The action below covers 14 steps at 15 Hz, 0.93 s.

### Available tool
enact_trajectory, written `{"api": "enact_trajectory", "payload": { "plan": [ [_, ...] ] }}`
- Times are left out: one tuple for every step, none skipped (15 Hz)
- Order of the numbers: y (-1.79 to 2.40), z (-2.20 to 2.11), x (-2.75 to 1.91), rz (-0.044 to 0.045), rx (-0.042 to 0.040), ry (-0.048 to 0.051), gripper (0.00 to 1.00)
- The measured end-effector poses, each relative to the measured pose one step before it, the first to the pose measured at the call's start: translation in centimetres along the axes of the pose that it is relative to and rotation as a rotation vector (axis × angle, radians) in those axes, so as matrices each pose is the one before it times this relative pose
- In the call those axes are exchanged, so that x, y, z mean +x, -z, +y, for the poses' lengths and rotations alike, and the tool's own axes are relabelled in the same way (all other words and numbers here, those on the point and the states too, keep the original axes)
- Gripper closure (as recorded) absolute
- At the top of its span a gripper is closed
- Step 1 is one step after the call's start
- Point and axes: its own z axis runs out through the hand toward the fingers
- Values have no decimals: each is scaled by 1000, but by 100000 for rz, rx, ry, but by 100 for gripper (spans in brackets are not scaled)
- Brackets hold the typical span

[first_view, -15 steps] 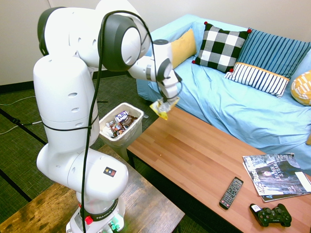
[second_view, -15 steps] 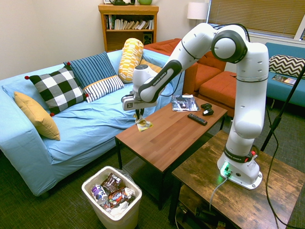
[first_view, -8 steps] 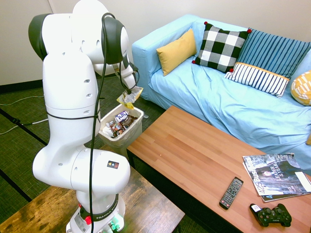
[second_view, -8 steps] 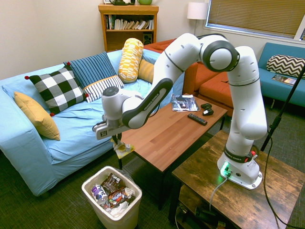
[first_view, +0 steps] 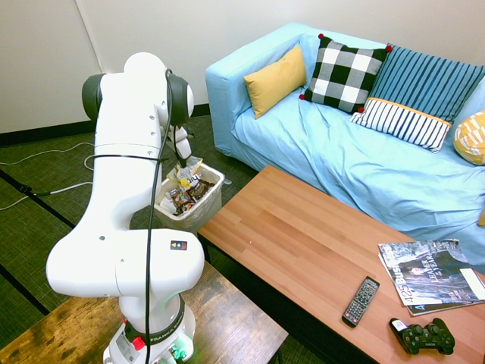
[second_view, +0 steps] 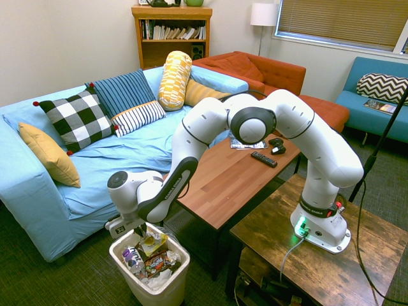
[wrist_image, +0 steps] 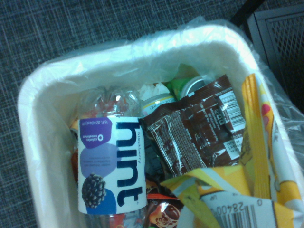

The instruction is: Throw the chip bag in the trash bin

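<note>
The chip bag [second_view: 152, 241], crumpled yellow foil, hangs just inside the mouth of the white trash bin [second_view: 155, 289]. My gripper [second_view: 138, 230] is shut on its top, right above the bin's rim. From the other side the chip bag [first_view: 186, 174] shows over the trash bin [first_view: 215, 182], under the gripper [first_view: 182, 161]. Up close in the wrist view, the chip bag [wrist_image: 257, 189] overlaps the trash bin [wrist_image: 39, 95] and its contents: a hint bottle [wrist_image: 111, 166] and dark wrappers [wrist_image: 199, 128].
A long wooden coffee table [first_view: 303, 243] stands beside the bin, carrying a magazine [first_view: 428, 274], a remote [first_view: 361, 301] and a game controller [first_view: 423, 337]. The blue sofa [first_view: 356, 152] with pillows runs behind it. A dark side table [second_view: 331, 255] bears the arm.
The arm has swung off the table's end, over to the bin, and come down. The chip bag travelled with the gripper and now hangs in the bin's mouth.
</note>
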Motion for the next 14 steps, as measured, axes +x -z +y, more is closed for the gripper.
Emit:
{"api": "enact_trajectory", "payload": {
  "plan": [
    [-516,-316,-154,208,-712,-271,0],
    [-506,-189,-178,167,-518,-223,0],
    [-541,-50,-230,389,-330,73,0],
    [-599,73,-230,308,-506,74,0],
    [-573,177,-215,278,-718,22,0],
    [-411,147,-166,252,-496,-34,0],
    [-245,98,-85,349,-268,-68,0],
    [-143,23,38,266,-119,-237,0],
    [-82,-25,105,36,-55,-515,0],
    [-30,-33,80,-68,13,-502,0],
    [4,-32,23,100,262,-416,0],
    [71,-23,-88,-124,421,-528,0],
    [148,-5,-173,-275,436,-324,0],
    [191,-1,-157,-188,317,-279,0]
  ]
}}
